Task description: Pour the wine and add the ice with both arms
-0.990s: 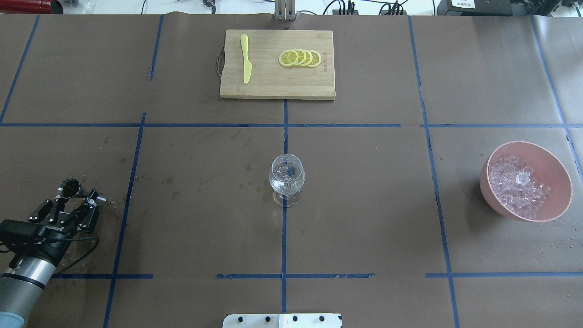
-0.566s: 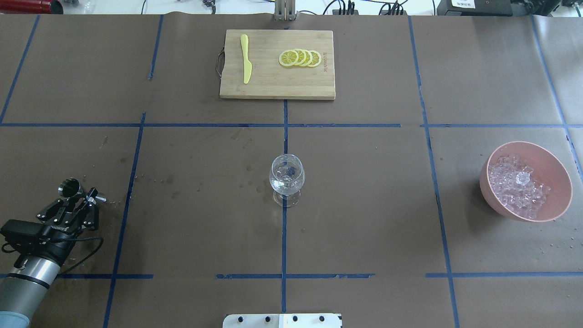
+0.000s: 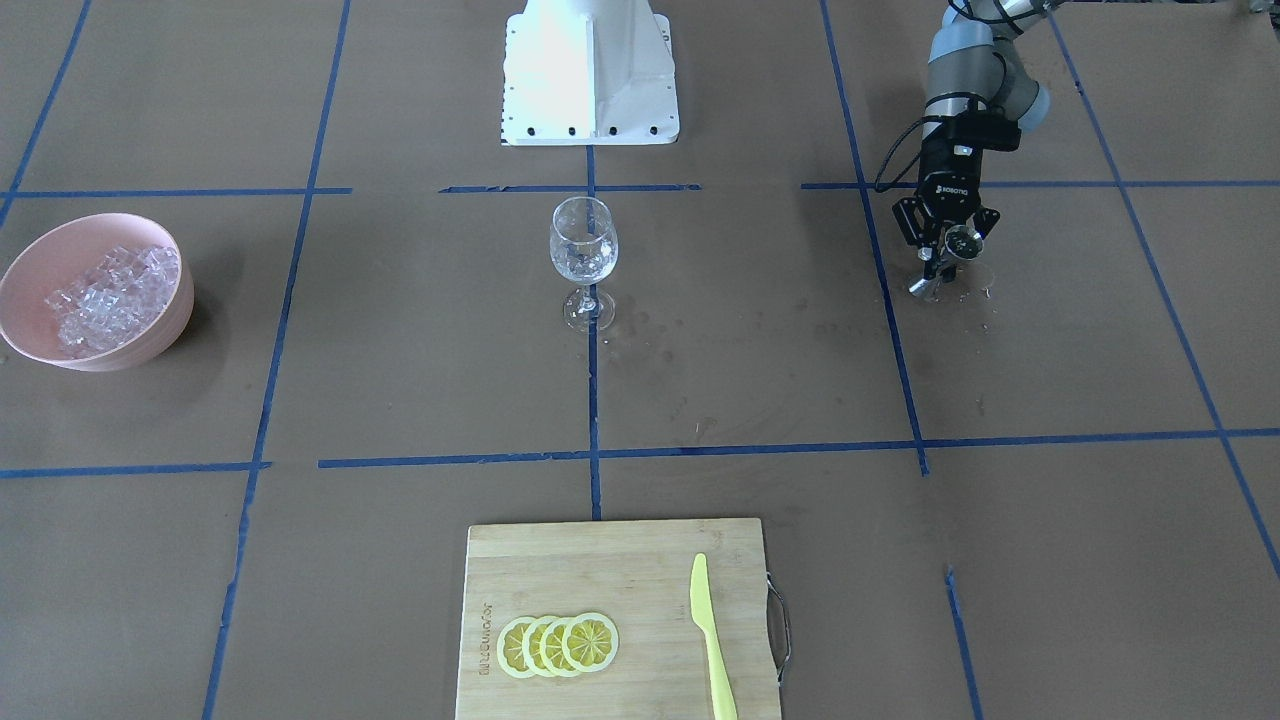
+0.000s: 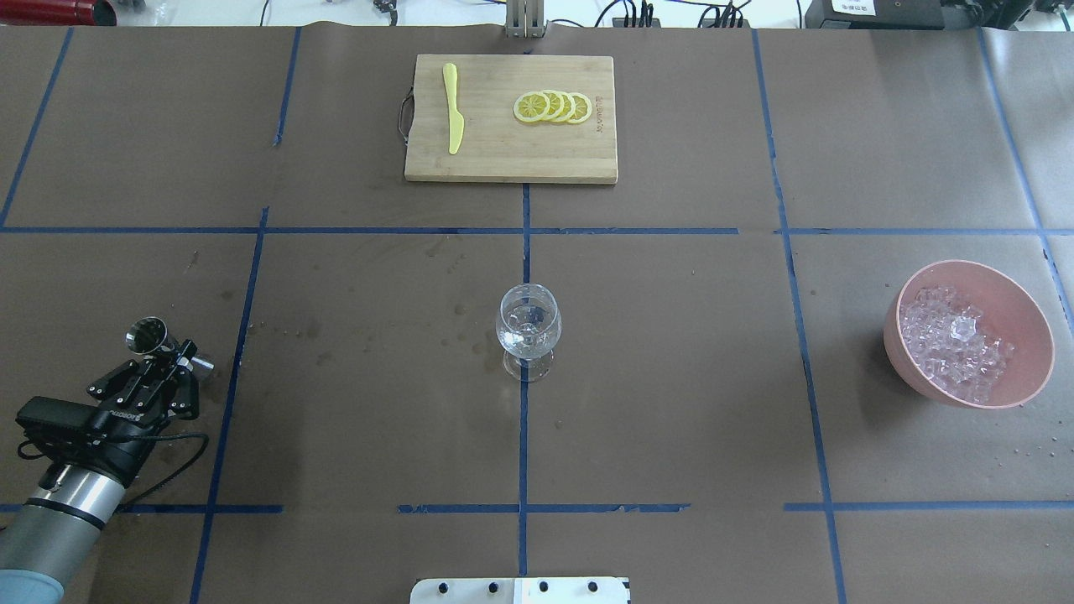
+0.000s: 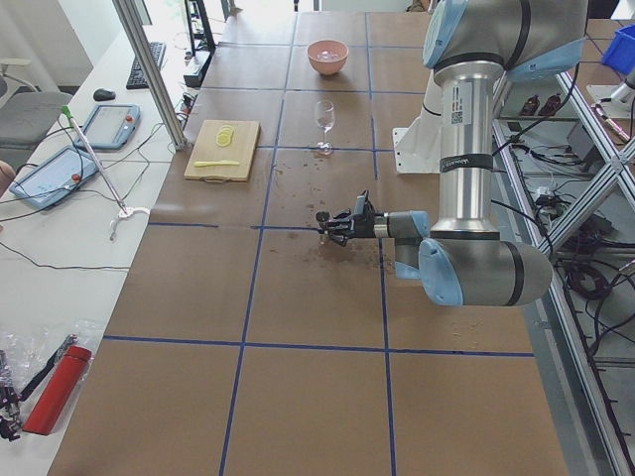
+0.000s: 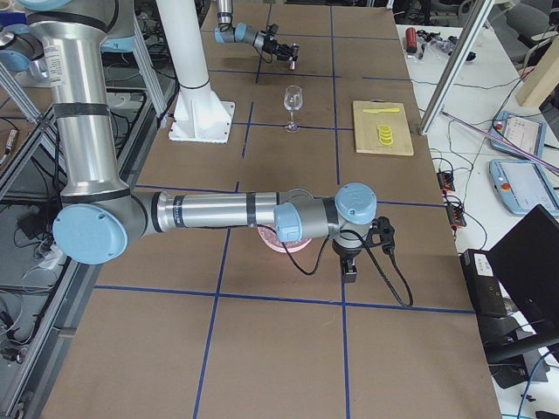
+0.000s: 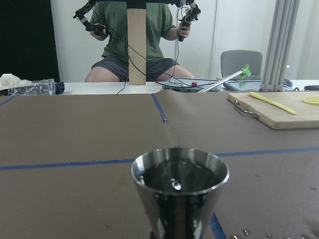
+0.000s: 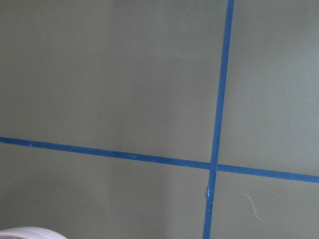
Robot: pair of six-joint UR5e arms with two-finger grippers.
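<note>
Left gripper (image 4: pixel 168 356) clamped on waist of small double-ended steel measuring cup (image 4: pixel 148 334), near table's near-left corner. Cup interior wet, fill level unclear.

Likely step: carry to clear stemmed wine glass (image 4: pixel 529 323) at table centre, then pour. Keep your cup level in transit, come in above rim, tip slowly. Glass looks top-heavy, so don't nudge it.

Nothing stands between cup and glass.

Heap of clear ice cubes (image 4: pixel 952 352) sits in round pink bowl (image 4: pixel 1019 306) by right edge. Right gripper (image 6: pixel 349 266) hangs just beside bowl; cannot tell its opening.

Bamboo cutting board (image 4: pixel 503 159) at far edge, well apart.
</note>
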